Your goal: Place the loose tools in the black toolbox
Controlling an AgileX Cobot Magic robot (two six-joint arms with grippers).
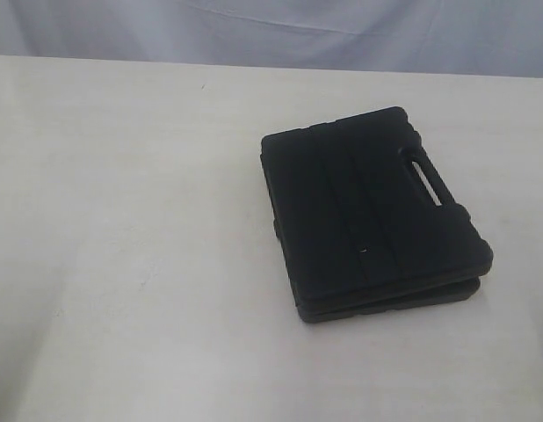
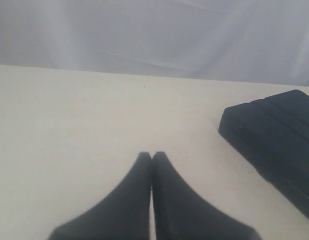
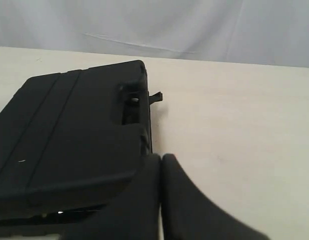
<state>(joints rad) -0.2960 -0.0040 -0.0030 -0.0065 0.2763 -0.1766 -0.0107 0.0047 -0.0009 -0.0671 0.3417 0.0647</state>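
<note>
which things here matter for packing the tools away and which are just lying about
For the job:
black toolbox, folded closed
left gripper and right gripper, both shut, empty
no loose tools in view

Just there:
table
pale backdrop cloth

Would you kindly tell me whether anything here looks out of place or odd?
The black toolbox lies folded shut on the table, yet its halves gape slightly along the near edge, wider toward the handle side, so it looks unlatched. Nothing else stands out.
</note>
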